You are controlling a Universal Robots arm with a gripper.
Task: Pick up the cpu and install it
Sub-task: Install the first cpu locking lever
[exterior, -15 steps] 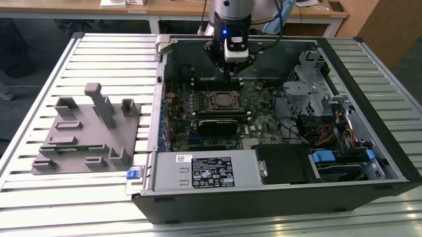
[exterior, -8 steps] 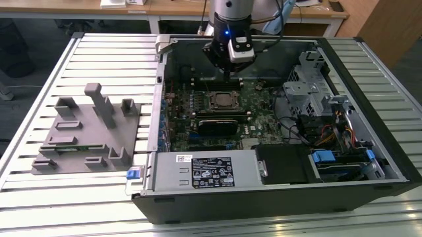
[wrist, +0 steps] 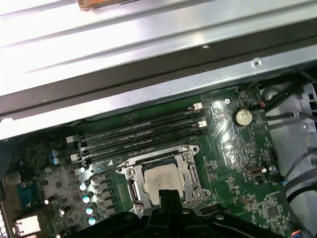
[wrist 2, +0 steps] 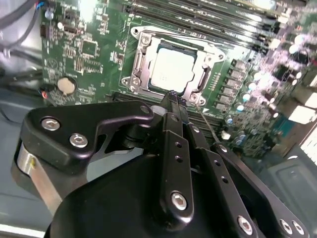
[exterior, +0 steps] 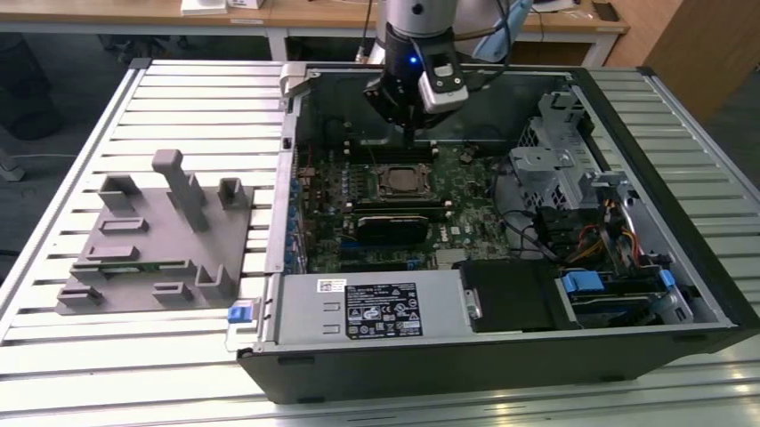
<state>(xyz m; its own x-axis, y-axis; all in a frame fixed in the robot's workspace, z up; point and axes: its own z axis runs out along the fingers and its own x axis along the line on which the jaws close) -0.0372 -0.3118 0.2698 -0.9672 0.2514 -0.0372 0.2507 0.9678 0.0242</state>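
Small square silver-topped cpu (wrist 2: 172,69) lies flat inside the silver metal-rimmed socket frame (wrist 2: 140,69) on the green motherboard (wrist 2: 84,54). The rim locates it, so it looks seated. Black gripper (wrist 2: 173,98) hangs at the socket's 12 o'clock in the exterior view, fingers pressed together and pinching nothing.

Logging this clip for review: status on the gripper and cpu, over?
Gripper shut, holding nothing, above the socket frame. Cpu lying flat inside it. No obstruction seen.
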